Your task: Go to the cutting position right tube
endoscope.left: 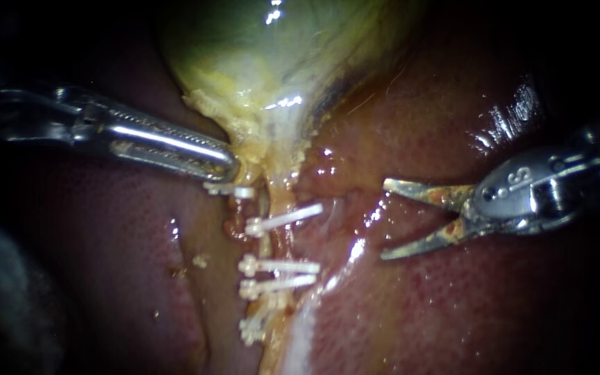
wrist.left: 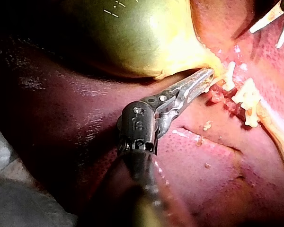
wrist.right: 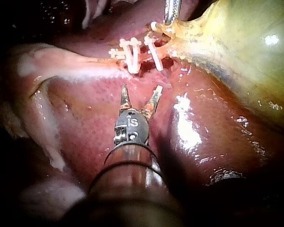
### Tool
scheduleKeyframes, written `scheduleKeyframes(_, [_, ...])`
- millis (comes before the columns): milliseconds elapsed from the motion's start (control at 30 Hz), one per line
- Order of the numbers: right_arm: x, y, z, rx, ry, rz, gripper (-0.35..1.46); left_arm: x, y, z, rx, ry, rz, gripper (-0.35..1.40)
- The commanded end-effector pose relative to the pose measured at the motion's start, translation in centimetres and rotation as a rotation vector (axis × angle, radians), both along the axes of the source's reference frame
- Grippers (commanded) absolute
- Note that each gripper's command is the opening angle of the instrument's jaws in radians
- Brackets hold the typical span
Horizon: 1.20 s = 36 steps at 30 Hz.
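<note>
The green-yellow gallbladder [endoscope.left: 258,55] narrows into a pale neck [endoscope.left: 262,149]. Below the neck runs a yellowish tube strand [endoscope.left: 277,239] crossed by several white clips [endoscope.left: 282,219]; I cannot tell two tubes apart. My left instrument [endoscope.left: 229,165] comes in from the left, and its jaws are shut on the neck tissue just above the top clip. My right instrument [endoscope.left: 385,221] has two stained blades that stand open, a short way right of the clips and touching nothing. In the right wrist view the open blades [wrist.right: 141,92] point at the clips [wrist.right: 132,56] just ahead.
Red-brown liver [endoscope.left: 453,319] surrounds the tube on both sides, wet and glistening at the upper right [endoscope.left: 515,118]. A pale strip of tissue [endoscope.left: 303,326] runs down beside the lowest clips. In the left wrist view the right instrument's blades [wrist.left: 274,19] show beyond the clips [wrist.left: 248,97].
</note>
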State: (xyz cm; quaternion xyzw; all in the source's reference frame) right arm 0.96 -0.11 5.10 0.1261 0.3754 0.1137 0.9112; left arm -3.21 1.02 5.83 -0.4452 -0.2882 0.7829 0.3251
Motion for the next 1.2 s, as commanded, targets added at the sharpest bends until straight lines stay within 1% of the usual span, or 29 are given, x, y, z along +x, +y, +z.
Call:
scheduleKeyframes(33, [0.00, 0.00, 0.00, 0.002, 0.002, -0.001, 1.43, 0.02, 0.01, -0.02, 0.001, -0.002, 0.002, -0.35])
scheduleKeyframes(100, [0.00, 0.00, 0.00, 0.002, 0.002, -0.002, 1.43, 0.07, 0.04, -0.07, 0.004, -0.005, 0.005, -0.35])
scheduleKeyframes(167, [0.00, 0.00, 0.00, 0.002, 0.002, -0.002, 1.43, 0.15, 0.09, -0.14, 0.009, -0.009, 0.008, -0.35])
scheduleKeyframes(200, [0.00, 0.00, 0.00, 0.002, 0.002, -0.001, 1.43, 0.20, 0.11, -0.18, 0.008, -0.007, 0.005, -0.35])
scheduleKeyframes(333, [0.00, 0.00, 0.00, 0.004, 0.003, -0.003, 1.45, 0.46, 0.28, -0.40, 0.005, 0.005, -0.019, -0.35])
scheduleKeyframes(400, [0.01, 0.00, 0.00, 0.010, 0.009, -0.007, 1.45, 0.54, 0.34, -0.46, 0.004, 0.011, -0.028, -0.35])
scheduleKeyframes(467, [0.03, 0.00, 0.00, 0.017, 0.015, -0.012, 1.45, 0.58, 0.37, -0.49, 0.003, 0.013, -0.033, -0.35])
scheduleKeyframes(567, [0.07, -0.03, 0.02, 0.028, 0.025, -0.023, 1.45, 0.56, 0.34, -0.47, 0.001, 0.015, -0.035, -0.35])
scheduleKeyframes(633, [0.12, -0.05, 0.06, 0.043, 0.032, -0.021, 1.45, 0.54, 0.32, -0.46, 0.000, 0.017, -0.037, -0.35])
scheduleKeyframes(733, [0.21, -0.10, 0.15, 0.083, 0.044, -0.004, 1.45, 0.53, 0.30, -0.46, -0.001, 0.018, -0.038, -0.35])
scheduleKeyframes(867, [0.33, -0.16, 0.34, 0.135, 0.064, 0.019, 1.45, 0.51, 0.30, -0.46, -0.001, 0.018, -0.039, -0.35])
scheduleKeyframes(933, [0.37, -0.17, 0.42, 0.153, 0.072, 0.029, 1.45, 0.51, 0.29, -0.46, -0.002, 0.019, -0.039, -0.35])
scheduleKeyframes(967, [0.39, -0.17, 0.45, 0.164, 0.081, 0.038, 1.45, 0.51, 0.29, -0.46, -0.002, 0.019, -0.039, -0.35])
scheduleKeyframes(1000, [0.42, -0.17, 0.50, 0.179, 0.108, 0.054, 1.45, 0.51, 0.28, -0.46, -0.002, 0.019, -0.040, -0.35])
scheduleKeyframes(1100, [0.47, -0.17, 0.59, 0.238, 0.152, 0.075, 1.45, 0.50, 0.28, -0.46, -0.002, 0.019, -0.040, -0.35])
scheduleKeyframes(1200, [0.53, -0.17, 0.67, 0.278, 0.178, 0.079, 1.45, 0.50, 0.28, -0.46, -0.004, 0.021, -0.042, -0.35])
